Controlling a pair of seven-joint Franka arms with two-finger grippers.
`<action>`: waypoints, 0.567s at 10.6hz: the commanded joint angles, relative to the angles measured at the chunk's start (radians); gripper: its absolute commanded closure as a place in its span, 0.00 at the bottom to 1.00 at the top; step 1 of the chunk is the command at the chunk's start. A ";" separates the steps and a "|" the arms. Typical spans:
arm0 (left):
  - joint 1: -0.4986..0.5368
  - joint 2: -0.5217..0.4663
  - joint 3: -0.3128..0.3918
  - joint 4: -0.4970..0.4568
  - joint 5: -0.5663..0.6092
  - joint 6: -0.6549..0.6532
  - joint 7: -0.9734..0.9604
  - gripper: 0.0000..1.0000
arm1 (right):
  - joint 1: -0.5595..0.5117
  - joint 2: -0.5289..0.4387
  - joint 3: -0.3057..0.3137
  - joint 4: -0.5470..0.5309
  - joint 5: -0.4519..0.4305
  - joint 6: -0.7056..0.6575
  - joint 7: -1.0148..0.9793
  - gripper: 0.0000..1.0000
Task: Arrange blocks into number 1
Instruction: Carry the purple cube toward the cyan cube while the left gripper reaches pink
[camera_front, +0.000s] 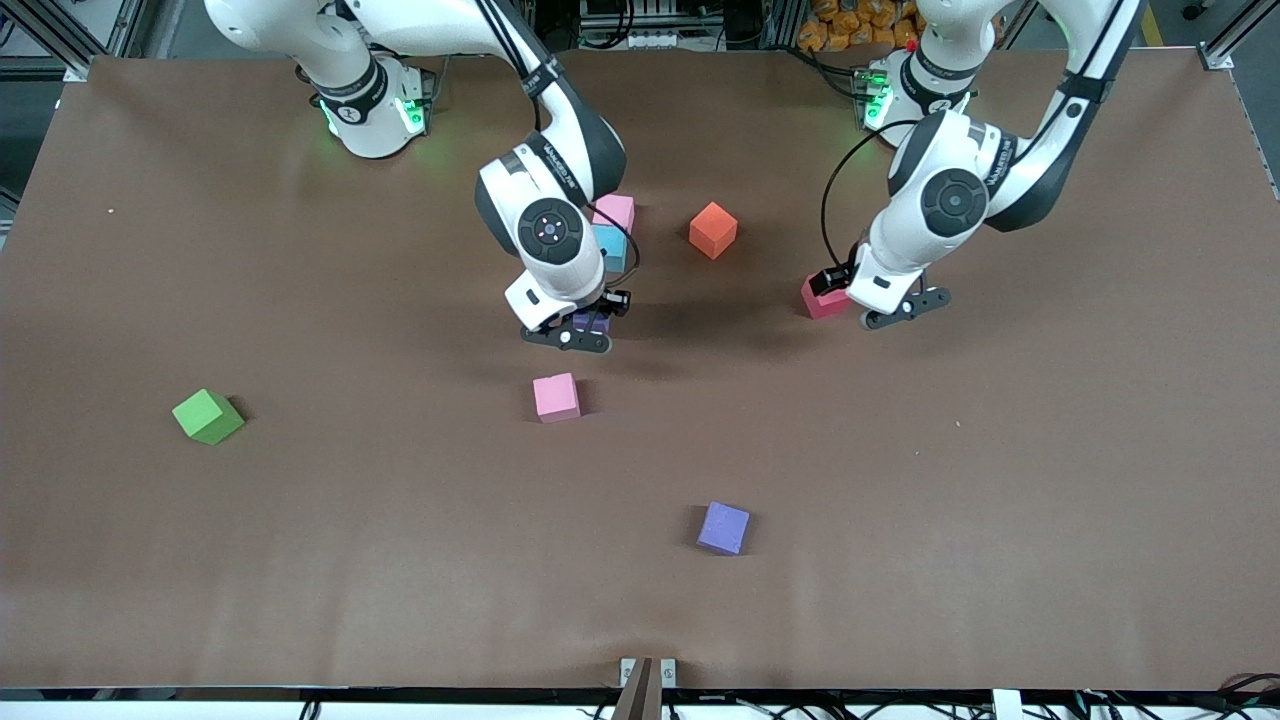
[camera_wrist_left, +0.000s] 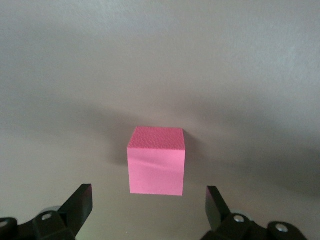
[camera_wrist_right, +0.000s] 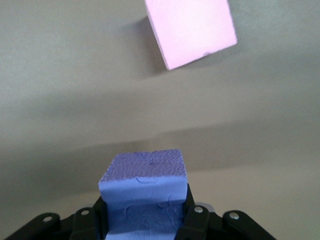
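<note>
Two grippers: right gripper (camera_wrist_right: 145, 220) clamps a light, squashy purple block (camera_wrist_right: 145, 185) by opposite faces, above the light pink block (camera_front: 556, 397); left gripper (camera_wrist_left: 150, 205) spread wide at the bright pink block (camera_wrist_left: 156, 161).

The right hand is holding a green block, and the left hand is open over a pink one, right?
Not quite: the right hand holds a purple block, not green, as the right wrist view shows. The left hand is indeed open over a pink block.
</note>
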 joint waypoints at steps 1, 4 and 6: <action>-0.005 0.005 -0.007 -0.041 -0.015 0.068 0.003 0.00 | 0.051 -0.028 -0.005 -0.087 -0.011 0.081 -0.004 1.00; -0.006 0.065 -0.005 -0.041 0.014 0.090 0.003 0.00 | 0.086 -0.040 -0.005 -0.147 -0.011 0.118 -0.007 1.00; -0.006 0.100 -0.004 -0.041 0.034 0.108 0.002 0.00 | 0.103 -0.052 -0.004 -0.206 -0.013 0.188 -0.007 1.00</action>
